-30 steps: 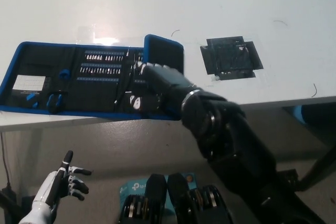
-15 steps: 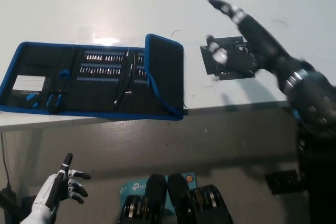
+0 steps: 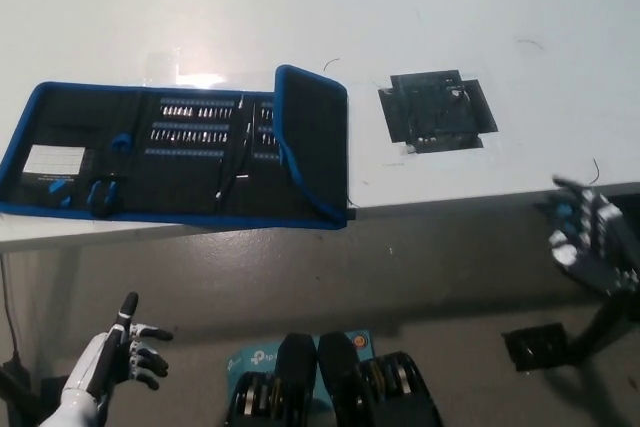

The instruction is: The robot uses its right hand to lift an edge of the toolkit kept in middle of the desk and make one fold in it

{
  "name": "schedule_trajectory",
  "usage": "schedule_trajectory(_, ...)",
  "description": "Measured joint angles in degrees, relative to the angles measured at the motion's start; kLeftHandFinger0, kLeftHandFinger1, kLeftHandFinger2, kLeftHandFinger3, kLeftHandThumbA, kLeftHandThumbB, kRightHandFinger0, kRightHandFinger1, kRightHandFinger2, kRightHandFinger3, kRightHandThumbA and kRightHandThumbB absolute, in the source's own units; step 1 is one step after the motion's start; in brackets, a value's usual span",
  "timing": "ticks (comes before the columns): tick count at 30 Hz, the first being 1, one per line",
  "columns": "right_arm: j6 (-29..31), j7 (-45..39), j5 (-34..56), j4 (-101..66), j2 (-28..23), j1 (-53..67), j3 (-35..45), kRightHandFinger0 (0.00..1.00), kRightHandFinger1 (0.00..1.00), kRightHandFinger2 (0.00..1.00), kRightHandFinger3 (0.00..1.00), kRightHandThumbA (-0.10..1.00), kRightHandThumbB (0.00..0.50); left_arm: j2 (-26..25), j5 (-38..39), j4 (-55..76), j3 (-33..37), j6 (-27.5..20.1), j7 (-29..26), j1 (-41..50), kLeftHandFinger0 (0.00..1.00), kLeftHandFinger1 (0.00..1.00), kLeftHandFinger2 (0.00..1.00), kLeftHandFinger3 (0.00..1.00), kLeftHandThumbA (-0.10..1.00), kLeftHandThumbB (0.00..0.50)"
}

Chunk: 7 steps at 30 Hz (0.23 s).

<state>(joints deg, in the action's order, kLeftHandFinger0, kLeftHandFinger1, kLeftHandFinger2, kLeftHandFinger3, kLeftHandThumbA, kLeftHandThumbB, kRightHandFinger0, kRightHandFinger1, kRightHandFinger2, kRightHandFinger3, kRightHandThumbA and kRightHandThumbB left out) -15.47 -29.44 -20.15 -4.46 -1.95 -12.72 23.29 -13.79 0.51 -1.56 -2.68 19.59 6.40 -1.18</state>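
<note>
Since half a second ago the right hand (image 3: pixel 590 237) has dropped from above the black taped patch (image 3: pixel 437 111) to below the tabletop's front edge at the far right, off the tabletop (image 3: pixel 450 7) altogether. It holds nothing and touches nothing, its fingers spread loosely apart. Well away to its left the toolkit (image 3: pixel 180 152) lies on the tabletop, black inside with a blue border, its right-hand flap (image 3: pixel 312 137) folded over onto the rest, its front edge at the tabletop's near edge. Rows of small bits show in the middle panel, and a white card (image 3: pixel 55 158) at the left end whose print is too small to read. Down at the lower left the white left hand (image 3: pixel 125 352) rests, empty, fingers apart. A blue box (image 3: pixel 250 359) on the floor below bears lettering beginning "tp".
</note>
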Motion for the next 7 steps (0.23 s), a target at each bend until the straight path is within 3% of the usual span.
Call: schedule_trajectory(7,6.12,4.58,3.53,9.57,0.09,1.91,4.87,0.59,0.69,0.74,0.83,-0.03,0.111,0.00,0.00,-0.17,-0.11,-0.02,-0.01,0.01,0.38,0.38,0.29,0.47,1.00,0.500)
